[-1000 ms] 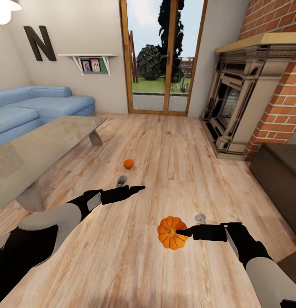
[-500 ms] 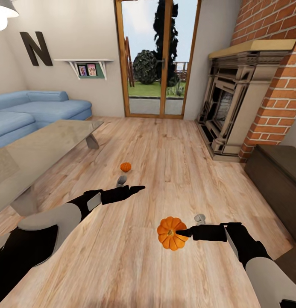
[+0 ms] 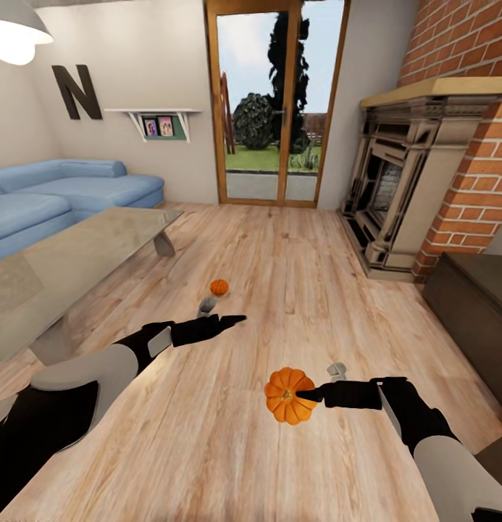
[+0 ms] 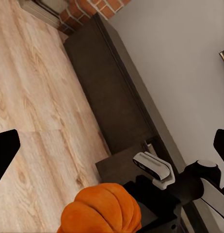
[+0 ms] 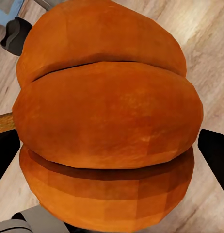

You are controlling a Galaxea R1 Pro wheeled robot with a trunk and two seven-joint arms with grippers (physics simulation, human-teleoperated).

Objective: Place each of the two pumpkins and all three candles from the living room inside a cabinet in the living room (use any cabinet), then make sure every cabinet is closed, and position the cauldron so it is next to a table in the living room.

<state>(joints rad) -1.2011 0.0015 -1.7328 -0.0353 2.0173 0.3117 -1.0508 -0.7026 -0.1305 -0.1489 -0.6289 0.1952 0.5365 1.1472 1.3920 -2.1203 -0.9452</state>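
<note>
Head view: the right claw (image 3: 308, 396) is seen closed on a pumpkin (image 3: 287, 395), which is held above the plank floor (image 3: 294, 275), and the same pumpkin is seen between the fingers in the right wrist view (image 5: 107, 116). The left claw (image 3: 236, 318) is held out with nothing in it, its fingers apart, and the second pumpkin (image 3: 219, 287) lies on the floor just beyond it. The glass worktop (image 3: 69, 261) stands further out on the left claw's side, and the dark cabinet (image 3: 475, 319) is found beyond the right claw, by the brick fireplace (image 3: 417, 181).

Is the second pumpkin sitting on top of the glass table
No, the small pumpkin lies on the wood plank floor, apart from the glass table, while the right gripper holds the other pumpkin.
</note>
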